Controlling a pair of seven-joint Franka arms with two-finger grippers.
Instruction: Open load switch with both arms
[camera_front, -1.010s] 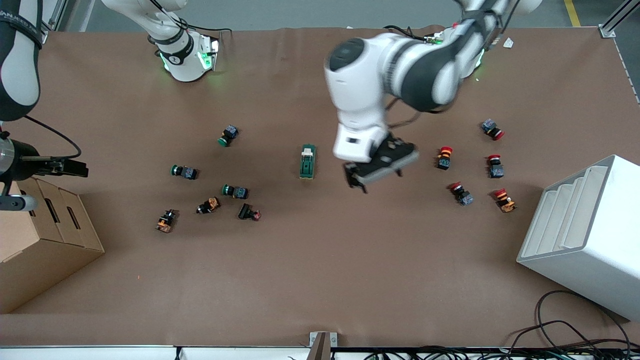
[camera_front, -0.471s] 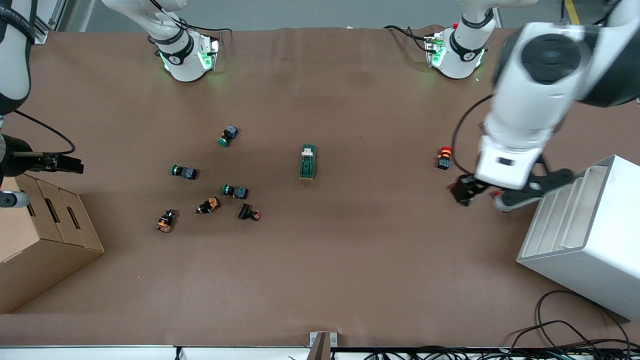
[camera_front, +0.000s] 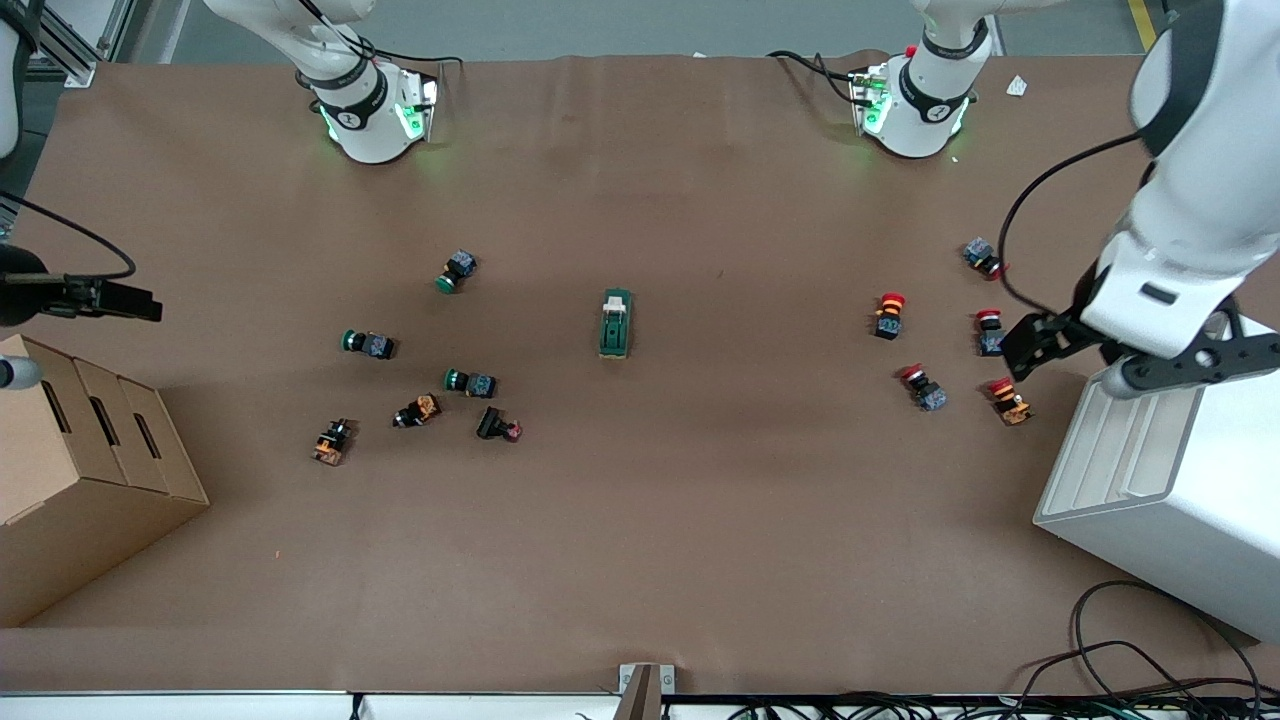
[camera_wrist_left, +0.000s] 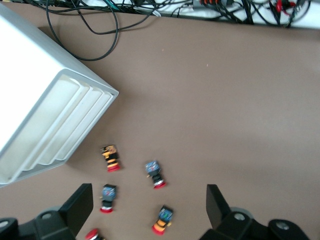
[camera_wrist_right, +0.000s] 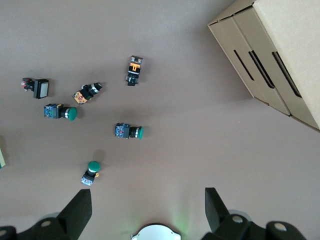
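Observation:
The load switch (camera_front: 615, 323) lies flat in the middle of the table, a dark-green block with a white lever, and nothing touches it. Only a sliver of it shows at the edge of the right wrist view (camera_wrist_right: 2, 161). My left gripper (camera_front: 1140, 358) hangs open over the table's left-arm end, above the red push buttons (camera_front: 1008, 400) and the edge of the white rack (camera_front: 1180, 470). Its fingers (camera_wrist_left: 80, 205) stand wide apart with nothing between them. My right gripper (camera_front: 105, 298) hangs open and empty (camera_wrist_right: 147, 210) over the right arm's end, above the cardboard box (camera_front: 90, 470).
Green and orange push buttons (camera_front: 470, 383) lie scattered between the load switch and the cardboard box. Red push buttons (camera_wrist_left: 156, 174) lie near the white rack (camera_wrist_left: 50, 125). Cables (camera_front: 1150, 660) trail at the table's near corner.
The left arm has swung away from beside the load switch to the white rack at its own end of the table. The right gripper has drifted slightly toward the robots' bases.

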